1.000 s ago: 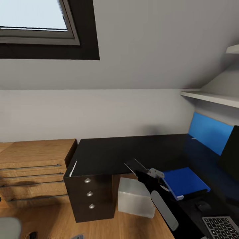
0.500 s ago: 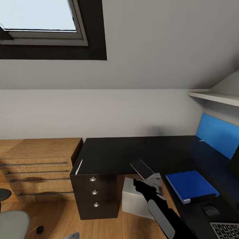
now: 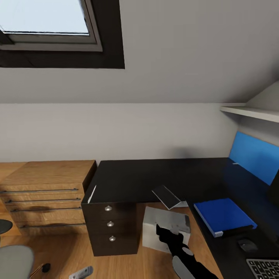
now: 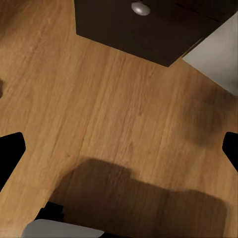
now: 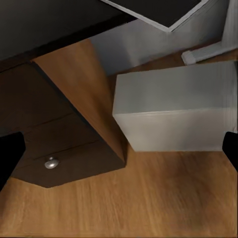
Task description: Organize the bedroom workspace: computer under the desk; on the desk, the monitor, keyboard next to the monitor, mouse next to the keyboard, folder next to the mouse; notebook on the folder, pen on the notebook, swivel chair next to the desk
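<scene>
The black desk (image 3: 155, 174) carries the blue folder (image 3: 224, 215), the mouse (image 3: 247, 245) and a corner of the keyboard (image 3: 265, 268). An edge of the monitor (image 3: 274, 193) shows at far right. The dark notebook (image 3: 167, 197) lies tilted at the desk's inner edge, overhanging the grey computer (image 3: 166, 228); the right wrist view has both notebook (image 5: 168, 10) and computer (image 5: 173, 109). A white pen (image 3: 92, 193) rests on the desk's left edge. My right gripper (image 3: 162, 231) hangs open and empty below the notebook, in front of the computer. My left gripper (image 4: 119, 153) is open over the floor.
A wooden dresser (image 3: 42, 193) stands left of the desk's drawer unit (image 3: 110, 224). The swivel chair's grey seat (image 3: 13, 261) shows at the lower left. A blue wall panel (image 3: 254, 161) and a shelf (image 3: 252, 113) are at the right. Wooden floor (image 3: 58, 252) lies between chair and drawers.
My right gripper was up at the notebook; it has dropped below the desk's edge, leaving the notebook lying there. The head view panned left early on.
</scene>
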{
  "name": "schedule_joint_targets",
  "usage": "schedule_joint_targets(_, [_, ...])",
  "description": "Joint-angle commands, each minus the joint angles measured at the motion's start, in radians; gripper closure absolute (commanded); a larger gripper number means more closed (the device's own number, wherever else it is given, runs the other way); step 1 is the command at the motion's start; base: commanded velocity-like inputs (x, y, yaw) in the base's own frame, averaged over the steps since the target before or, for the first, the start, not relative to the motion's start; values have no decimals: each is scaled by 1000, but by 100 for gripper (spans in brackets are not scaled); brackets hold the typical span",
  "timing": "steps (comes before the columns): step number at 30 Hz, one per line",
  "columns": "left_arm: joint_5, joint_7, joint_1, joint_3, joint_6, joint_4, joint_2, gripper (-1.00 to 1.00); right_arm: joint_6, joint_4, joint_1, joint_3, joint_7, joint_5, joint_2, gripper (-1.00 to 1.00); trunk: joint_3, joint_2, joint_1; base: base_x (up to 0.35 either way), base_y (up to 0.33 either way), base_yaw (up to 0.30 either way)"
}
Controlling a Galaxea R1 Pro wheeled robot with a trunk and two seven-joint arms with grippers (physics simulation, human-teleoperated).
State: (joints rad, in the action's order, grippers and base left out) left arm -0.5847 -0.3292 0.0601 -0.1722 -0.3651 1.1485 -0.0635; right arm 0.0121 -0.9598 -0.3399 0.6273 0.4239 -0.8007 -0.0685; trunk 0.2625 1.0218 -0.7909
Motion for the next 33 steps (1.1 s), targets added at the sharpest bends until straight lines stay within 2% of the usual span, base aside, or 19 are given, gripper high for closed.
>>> schedule_joint_targets(1, [-10,-10,0,-3,-2,3,-1,-100,0,2,0,6,-7,-5,-11,-100,4,8,-4,0,0,0])
schedule_joint_targets(4, [-10,-10,0,-3,-2,4,-2,-100,-2,24,1,9,-72,-6,-34,-100,14,29,-16,0,0,0])
schedule_joint_targets(6, [-10,-10,0,-3,-2,4,-2,-100,-2,39,2,10,-104,-6,-39,-100,20,43,-23,0,0,0])
schedule_joint_targets(7, [-10,-10,0,-3,-2,5,-2,-100,-2,55,2,11,-132,-6,-43,-100,23,50,-27,0,0,0])
schedule_joint_targets(8, [-8,-13,0,-3,-2,4,-1,-100,-40,112,2,15,-188,-4,-44,-100,26,57,-31,0,0,0])
schedule_joint_targets(9, [-6,-14,0,-5,52,-1,0,-100,-63,137,2,23,-195,-5,-43,-100,29,64,-35,0,0,0])
schedule_joint_targets(15, [-7,-13,0,-6,80,-2,1,-100,-73,150,2,27,-195,-5,-39,-100,48,106,-58,0,0,0])
schedule_joint_targets(33, [-6,-13,0,-6,84,-3,2,-100,-76,152,2,28,-203,-7,-40,-100,105,232,-127,0,0,0])
